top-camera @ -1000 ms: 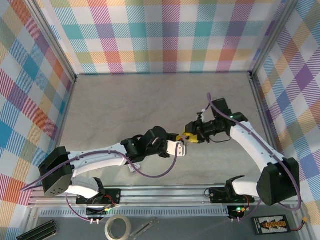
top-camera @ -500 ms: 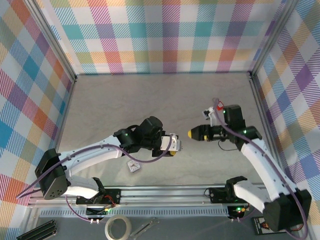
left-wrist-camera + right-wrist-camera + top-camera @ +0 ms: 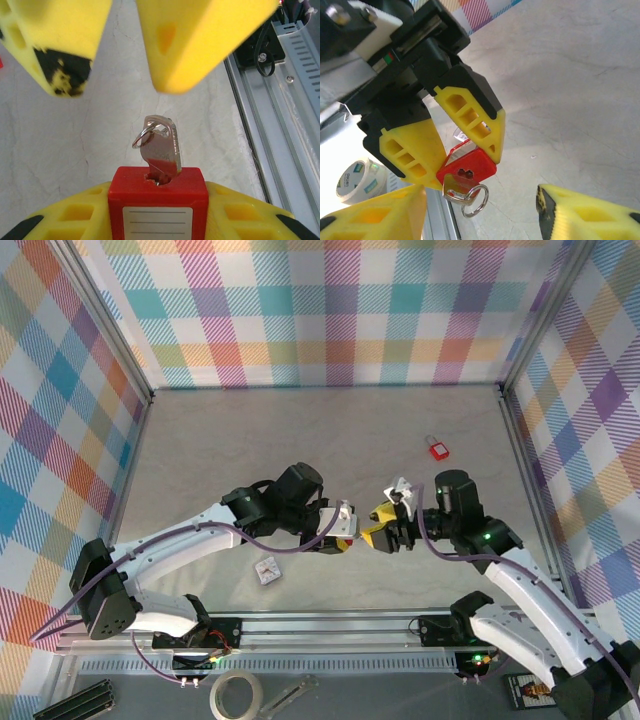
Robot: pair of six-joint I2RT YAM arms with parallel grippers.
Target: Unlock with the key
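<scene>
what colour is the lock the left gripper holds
Red padlock with a white label; best in the left wrist view.

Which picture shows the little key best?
The left wrist view: the key stands big and centred, stuck in the red padlock. The right wrist view has the key smaller, low down. In the top external view it is too tiny to tell.

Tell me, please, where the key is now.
In the left wrist view, the key sits in the red padlock the left gripper holds, below the open right gripper.
</scene>
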